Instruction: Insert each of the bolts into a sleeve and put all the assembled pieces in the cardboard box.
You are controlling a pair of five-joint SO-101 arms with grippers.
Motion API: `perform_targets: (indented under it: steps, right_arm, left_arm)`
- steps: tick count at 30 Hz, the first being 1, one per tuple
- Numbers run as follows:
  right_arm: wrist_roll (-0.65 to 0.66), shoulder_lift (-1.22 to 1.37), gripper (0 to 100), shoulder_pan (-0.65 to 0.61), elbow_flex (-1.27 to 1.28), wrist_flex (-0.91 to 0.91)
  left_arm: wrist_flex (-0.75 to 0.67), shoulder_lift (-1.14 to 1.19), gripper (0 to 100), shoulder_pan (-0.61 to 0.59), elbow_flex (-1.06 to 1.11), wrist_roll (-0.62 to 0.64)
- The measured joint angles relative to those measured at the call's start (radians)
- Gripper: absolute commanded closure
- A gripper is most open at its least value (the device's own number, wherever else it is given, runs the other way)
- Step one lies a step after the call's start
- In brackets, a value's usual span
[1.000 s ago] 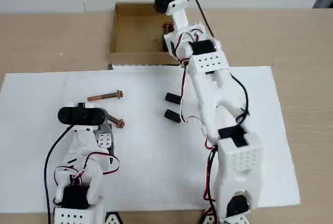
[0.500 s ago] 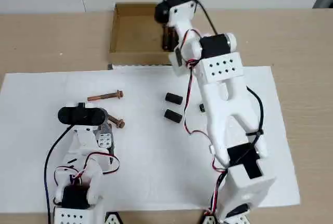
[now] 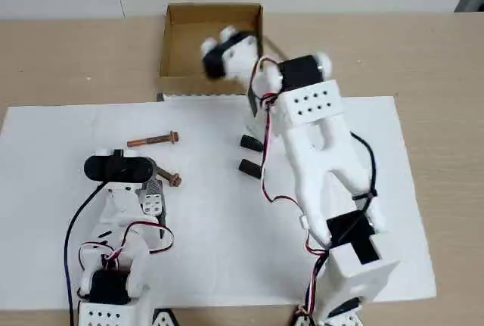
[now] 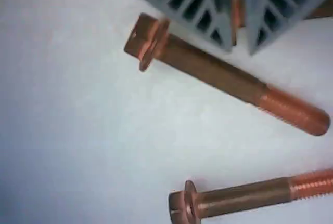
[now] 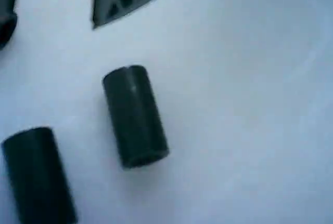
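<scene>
Status: right pincer (image 5: 52, 18) looks spread with nothing in it, but one jaw is mostly cut off, so that's a read. A black sleeve (image 5: 136, 116) lies on its side just off the tips, with the second sleeve (image 5: 39, 174) near it and not touching. The cardboard box (image 3: 162, 45) sits just beyond this pincer, off the white sheet (image 3: 227, 258). Likely step is a sleeve pick. Come down square and close slowly across the round body at mid-length, because it will probably roll into its neighbour. The left pincer (image 4: 240, 47) has its jaws at a thin slit and clamps nothing I can confirm. A copper bolt (image 4: 223, 78) lies just off its tips, the second bolt (image 4: 244, 198) farther out. Something copper shows through the slit, unclear what. The arm hides part of the box interior.
</scene>
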Motion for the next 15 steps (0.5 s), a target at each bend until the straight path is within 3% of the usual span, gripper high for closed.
perform_targets:
  steps: [7, 15]
  right_arm:
    - [0.135, 0.0, 90.2, -0.06, 0.094, -0.018]
    - [0.163, 0.0, 90.2, -0.064, 0.261, -0.13]
  left_arm:
    - [0.0, 0.0, 99, 0.0, 0.0, 0.0]
    - [0.0, 0.0, 99, 0.0, 0.0, 0.0]
